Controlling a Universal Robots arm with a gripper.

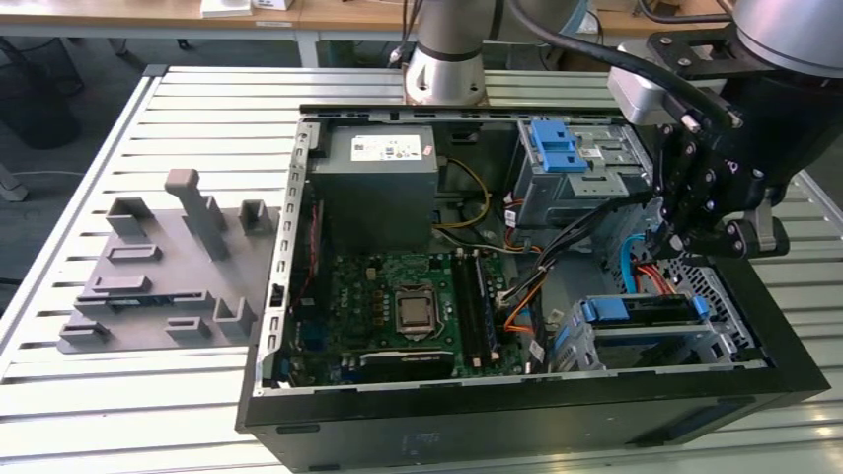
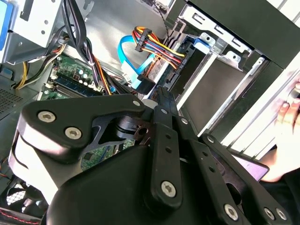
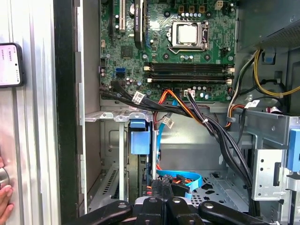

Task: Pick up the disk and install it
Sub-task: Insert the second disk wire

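- Above the drive cage [image 1: 718,341], the hand [image 1: 681,240] hangs with its fingers [image 3: 159,187] pressed together. I see nothing pinched between them in both wrist views.
- Inside that cage the disk [image 1: 633,312] sits on edge. Its blue bracket [image 3: 139,139] faces up, just beside the fingertips.
- Judging from this, the disk looks placed but perhaps not fully home. Any push should land squarely on the bracket and run straight along the cage rails, so the disk does not tilt and jam.
- Beside the cage, the flat blue cable [image 2: 133,65] and the bundle of coloured wires [image 2: 157,44] crowd the disk. They are best kept clear of the fingers and not trapped under the bracket.
- Within the cage, most of the disk is hidden by the cage walls. I cannot tell whether it is latched, whether the fingertips touch it, or whether any cable is plugged into it.
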